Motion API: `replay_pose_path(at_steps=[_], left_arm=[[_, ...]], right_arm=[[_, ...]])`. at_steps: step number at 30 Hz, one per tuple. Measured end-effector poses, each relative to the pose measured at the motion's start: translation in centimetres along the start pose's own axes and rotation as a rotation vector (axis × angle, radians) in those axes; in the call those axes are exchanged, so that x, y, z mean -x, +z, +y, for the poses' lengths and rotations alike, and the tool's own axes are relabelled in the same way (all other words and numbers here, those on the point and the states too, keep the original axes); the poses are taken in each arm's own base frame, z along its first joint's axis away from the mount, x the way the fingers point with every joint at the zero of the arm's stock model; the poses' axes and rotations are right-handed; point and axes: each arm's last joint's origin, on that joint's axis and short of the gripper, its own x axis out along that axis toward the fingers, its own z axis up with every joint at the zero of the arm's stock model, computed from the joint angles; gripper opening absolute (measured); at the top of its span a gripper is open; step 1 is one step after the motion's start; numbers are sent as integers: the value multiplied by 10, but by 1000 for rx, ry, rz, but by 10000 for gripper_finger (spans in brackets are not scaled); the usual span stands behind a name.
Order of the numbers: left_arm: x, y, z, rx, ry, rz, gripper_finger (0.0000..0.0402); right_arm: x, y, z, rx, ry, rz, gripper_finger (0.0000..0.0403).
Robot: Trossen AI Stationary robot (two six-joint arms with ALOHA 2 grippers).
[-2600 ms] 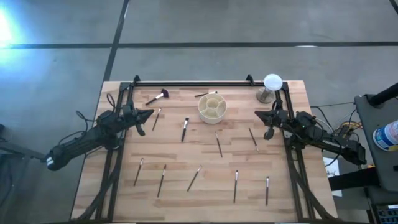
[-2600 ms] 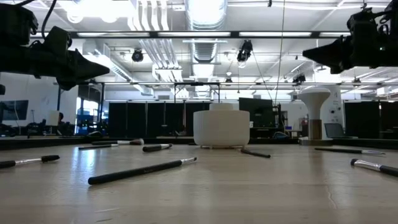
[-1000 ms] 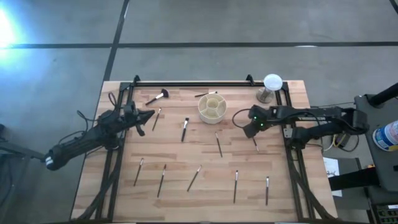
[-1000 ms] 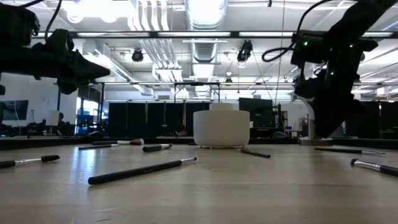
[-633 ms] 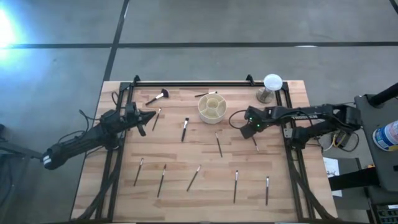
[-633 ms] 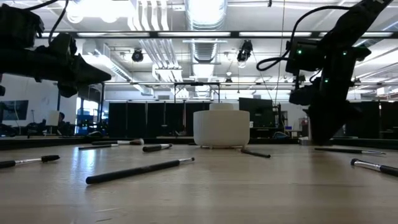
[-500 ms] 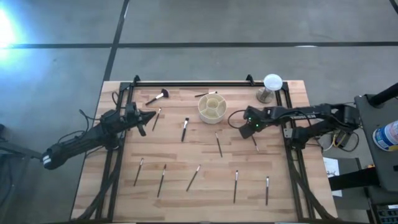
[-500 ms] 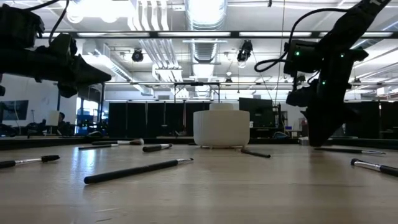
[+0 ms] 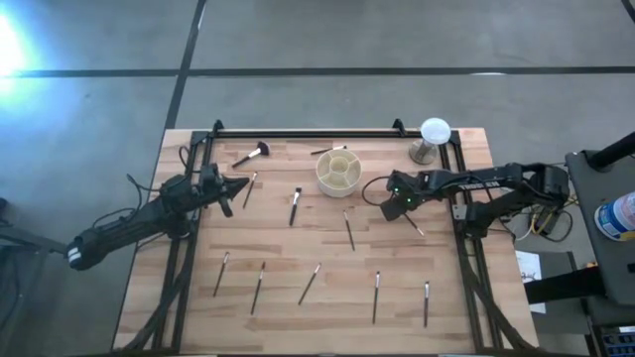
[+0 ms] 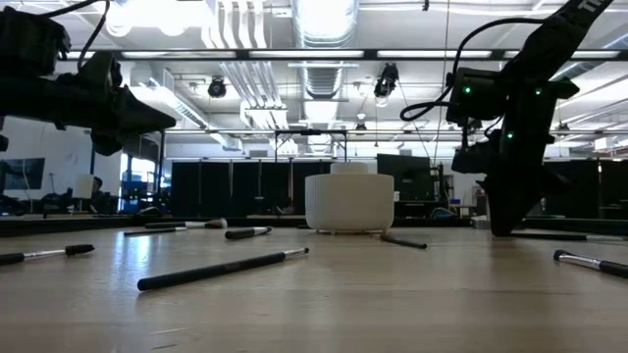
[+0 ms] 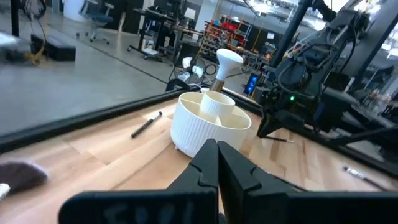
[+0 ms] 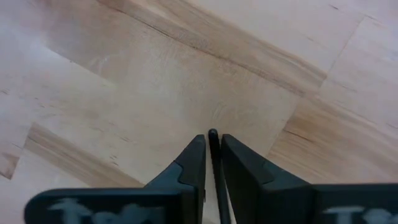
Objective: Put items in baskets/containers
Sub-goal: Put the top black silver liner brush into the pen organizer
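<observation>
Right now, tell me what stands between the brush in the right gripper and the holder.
Nothing visible. The right gripper has closed on a brush just right of the holder, and only bare table lies between them. The nearest loose brush lies nearer the front, off that line. The left gripper waits shut at the left.

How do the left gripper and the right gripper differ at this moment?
The left gripper hangs shut and empty above the table's left side; the right gripper is down at the wood, right of the cream holder, its fingers closed around a thin brush. Both are dark and two-fingered.
</observation>
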Motion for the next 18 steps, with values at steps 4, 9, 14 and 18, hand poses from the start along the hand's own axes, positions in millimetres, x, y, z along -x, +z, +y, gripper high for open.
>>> replay_pose_path(at_steps=[4, 9, 14, 18], left_arm=[[0, -1, 0, 29, -4, 11, 0], [-1, -2, 0, 46, -26, 32, 0], [-2, -3, -2, 63, -74, 58, 0], [-3, -3, -2, 66, -93, 70, 0]], right_arm=[[3, -1, 1, 23, 11, -10, 20], [3, -1, 2, 59, 30, -4, 11], [11, 2, 6, 94, 82, -11, 9], [26, 11, 14, 126, 134, -71, 9]])
